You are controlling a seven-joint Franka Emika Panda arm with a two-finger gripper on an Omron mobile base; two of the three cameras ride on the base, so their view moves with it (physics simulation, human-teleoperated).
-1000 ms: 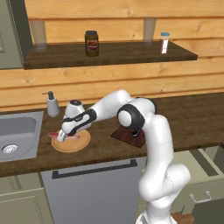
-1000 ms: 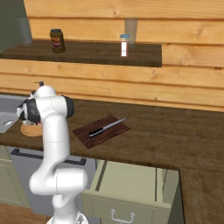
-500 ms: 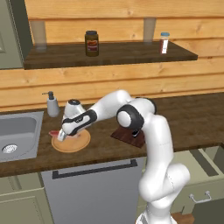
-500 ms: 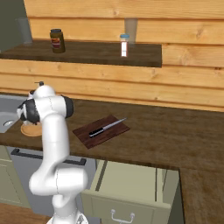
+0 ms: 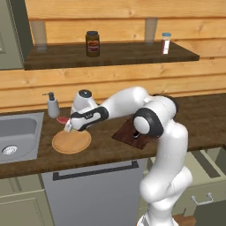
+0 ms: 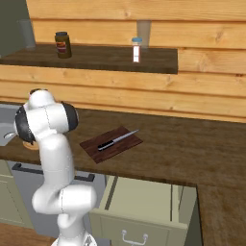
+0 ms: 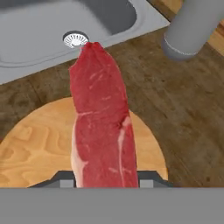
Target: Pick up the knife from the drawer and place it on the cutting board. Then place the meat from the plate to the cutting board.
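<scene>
Now the gripper (image 5: 67,128) is clamped on the meat (image 7: 101,122), holding it just above the plate (image 5: 71,142) beside the sink (image 5: 17,137) on the desk (image 6: 192,149). Well apart to the right, the knife (image 6: 116,140) lies on the cutting board (image 6: 111,143), and the drawer (image 6: 144,204) below stands open.

Red-pink meat (image 7: 103,122) with pale whitish marbling; light tan plate (image 7: 35,144); dark reddish-brown cutting board (image 6: 111,143); silver-bladed, black-handled knife (image 6: 116,140).

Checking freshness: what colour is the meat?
Red-pink with pale whitish marbling, clearest in the hand view.
</scene>
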